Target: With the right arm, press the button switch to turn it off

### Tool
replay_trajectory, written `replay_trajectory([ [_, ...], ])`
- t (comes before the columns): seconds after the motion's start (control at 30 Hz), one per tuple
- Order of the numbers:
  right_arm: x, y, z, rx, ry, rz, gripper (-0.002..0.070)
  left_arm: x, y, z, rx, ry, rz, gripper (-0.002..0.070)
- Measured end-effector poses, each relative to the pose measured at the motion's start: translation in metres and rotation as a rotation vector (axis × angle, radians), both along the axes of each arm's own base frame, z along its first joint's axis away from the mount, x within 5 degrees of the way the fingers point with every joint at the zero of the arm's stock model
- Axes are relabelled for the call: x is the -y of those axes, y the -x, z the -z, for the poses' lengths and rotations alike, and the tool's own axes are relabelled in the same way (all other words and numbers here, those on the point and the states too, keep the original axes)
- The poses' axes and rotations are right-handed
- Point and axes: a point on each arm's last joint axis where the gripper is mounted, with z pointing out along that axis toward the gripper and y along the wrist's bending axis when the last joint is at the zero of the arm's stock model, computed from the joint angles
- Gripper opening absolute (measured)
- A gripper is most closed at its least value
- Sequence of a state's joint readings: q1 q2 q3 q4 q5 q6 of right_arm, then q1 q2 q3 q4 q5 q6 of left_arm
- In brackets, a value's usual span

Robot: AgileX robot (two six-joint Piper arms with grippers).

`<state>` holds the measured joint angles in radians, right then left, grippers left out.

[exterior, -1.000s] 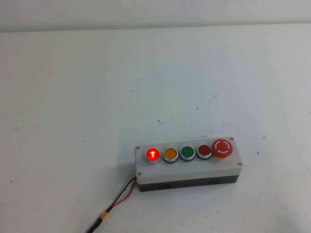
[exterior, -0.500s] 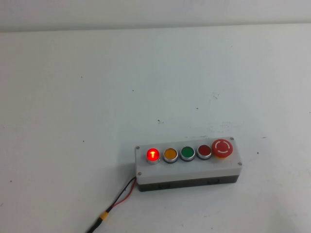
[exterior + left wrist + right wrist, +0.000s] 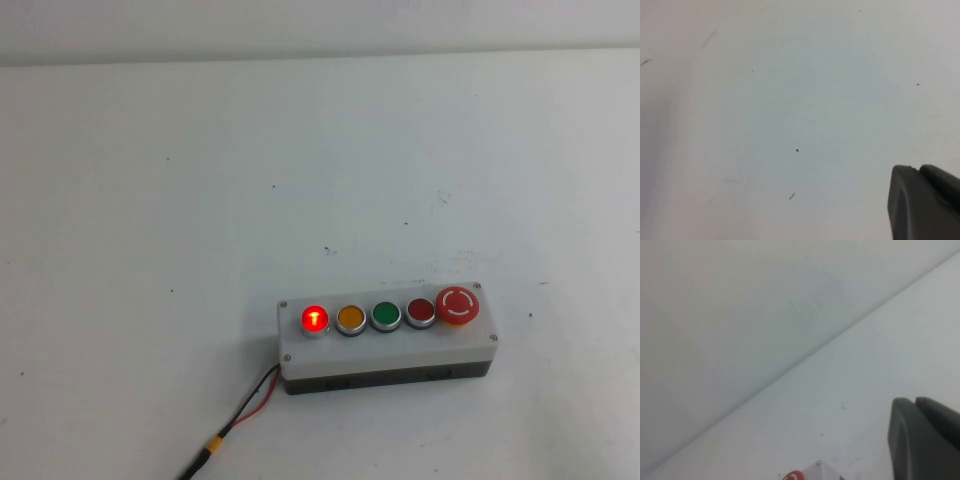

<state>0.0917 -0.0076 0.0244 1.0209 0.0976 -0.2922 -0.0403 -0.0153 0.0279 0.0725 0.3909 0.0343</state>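
Note:
The grey box (image 3: 390, 350) lies on the white table in the high view, with five buttons in a row. The button switch (image 3: 315, 319) glows bright red at the row's left end. Neither arm shows in the high view. My right gripper (image 3: 914, 400) shows only in the right wrist view, shut and empty, above the table and away from the box. A corner of the box (image 3: 824, 471) and a sliver of red show at that view's edge. My left gripper (image 3: 917, 169) is shut and empty over bare table.
On the box are also a yellow button (image 3: 351, 319), a green button (image 3: 386, 316), a darker red button (image 3: 420, 312) and a large red mushroom button (image 3: 457, 305). Red and black wires (image 3: 245, 410) run from the box's left end to the table's front edge.

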Motion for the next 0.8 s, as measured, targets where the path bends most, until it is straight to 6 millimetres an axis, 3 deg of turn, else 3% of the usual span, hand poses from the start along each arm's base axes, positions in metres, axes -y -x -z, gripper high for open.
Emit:
replay_trajectory([
  [0.13,-0.005,0.002,-0.008,-0.017,-0.059,-0.061,-0.0015,0.000,0.000,0.000,0.000,0.000,0.000,-0.0002],
  [0.23,-0.015,0.000,-0.036,-0.057,-0.023,-0.163,-0.0015,0.000,0.000,0.000,0.000,0.000,0.000,-0.0002],
  [0.33,-0.027,-0.014,-0.067,-0.185,0.086,-0.300,-0.0015,0.000,0.000,0.000,0.000,0.000,0.000,-0.0002],
  [0.5,-0.044,-0.060,-0.106,-0.472,0.280,-0.537,-0.0015,0.000,0.000,0.000,0.000,0.000,0.000,-0.0002],
  [0.73,-0.050,-0.144,-0.116,-0.788,0.486,-0.611,-0.0015,0.000,0.000,0.000,0.000,0.000,0.000,-0.0002],
  [0.8,-0.064,-0.164,-0.119,-0.826,0.557,-0.631,-0.0015,0.000,0.000,0.000,0.000,0.000,0.000,-0.0002],
])
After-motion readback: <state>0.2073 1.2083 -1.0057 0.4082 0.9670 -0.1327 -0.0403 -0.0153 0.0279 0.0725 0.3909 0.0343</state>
